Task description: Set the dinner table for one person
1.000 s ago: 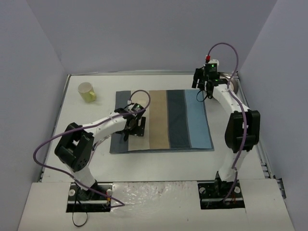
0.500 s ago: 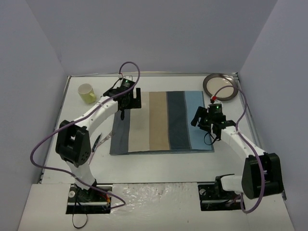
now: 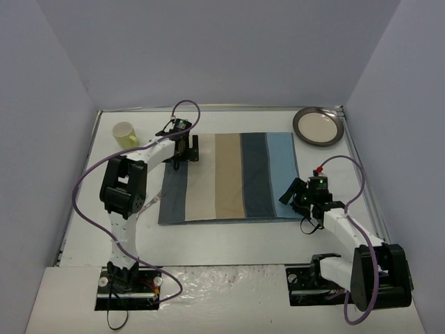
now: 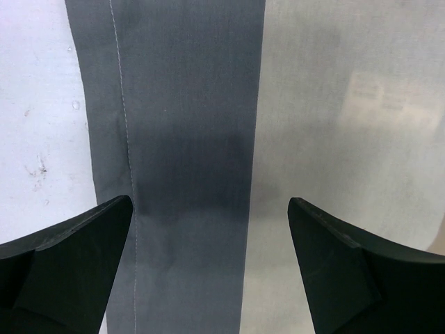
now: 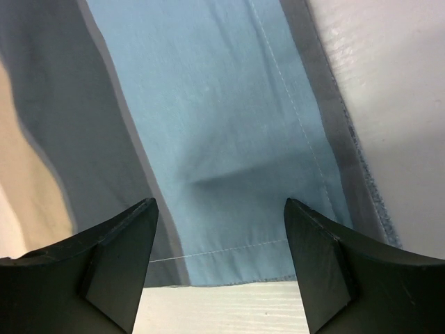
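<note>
Both the left end effector [image 3: 186, 148] and the right end effector [image 3: 299, 198] are held open, empty; the rigid table [image 3: 229, 240] is judged ungrippable.

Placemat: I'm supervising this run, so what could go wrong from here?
1. The open right gripper is over the near right corner of the placemat, where a crease shows; pinching there may bunch the cloth.
2. The left arm passes close by the yellow cup; a sideways swing might knock it.

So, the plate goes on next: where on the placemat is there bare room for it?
On the placemat the beige and dark-blue middle stripes are bare. Crowded: its far-left corner under the left tool, its near-right corner under the right tool.
</note>
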Available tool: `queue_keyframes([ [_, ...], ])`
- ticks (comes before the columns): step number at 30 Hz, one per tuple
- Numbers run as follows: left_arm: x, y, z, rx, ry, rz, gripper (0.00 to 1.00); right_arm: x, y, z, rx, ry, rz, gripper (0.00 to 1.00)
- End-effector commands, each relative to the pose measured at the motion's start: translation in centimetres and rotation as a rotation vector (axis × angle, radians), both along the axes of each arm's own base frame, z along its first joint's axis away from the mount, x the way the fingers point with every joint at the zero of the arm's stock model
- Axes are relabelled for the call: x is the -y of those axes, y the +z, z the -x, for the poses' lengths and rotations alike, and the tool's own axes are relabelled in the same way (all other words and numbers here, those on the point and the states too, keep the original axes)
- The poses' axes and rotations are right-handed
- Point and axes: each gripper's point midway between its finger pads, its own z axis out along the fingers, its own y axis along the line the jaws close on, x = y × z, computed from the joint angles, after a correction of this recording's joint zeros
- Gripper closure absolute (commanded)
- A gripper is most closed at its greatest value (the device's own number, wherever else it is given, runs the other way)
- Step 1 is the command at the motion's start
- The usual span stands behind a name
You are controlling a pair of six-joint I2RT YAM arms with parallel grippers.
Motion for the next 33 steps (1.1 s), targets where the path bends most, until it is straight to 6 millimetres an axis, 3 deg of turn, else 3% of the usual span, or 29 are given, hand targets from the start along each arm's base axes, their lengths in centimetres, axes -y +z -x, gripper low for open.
queue_keyframes([
  [1,0.1,2.3,-2.6,0.093,0.004,0.022,0.08,0.9,-0.5,-0.4,-0.001,-0.065,-0.048,0.30],
  [6,-0.8,0.9,-2.5,0.064,0.018,-0.008,0.08,1.3,-1.1,0.6,-0.054,-0.114,-0.053,0.29],
  [23,-2.3,0.4,-4.3,0.052,0.005,-0.092,0.08,2.1,-1.1,2.0,-0.091,-0.198,-0.044,0.26],
  [33,-3.0,0.0,-4.6,0.038,0.023,-0.102,0.08,2.4,-0.5,1.9,-0.070,-0.216,-0.034,0.25],
])
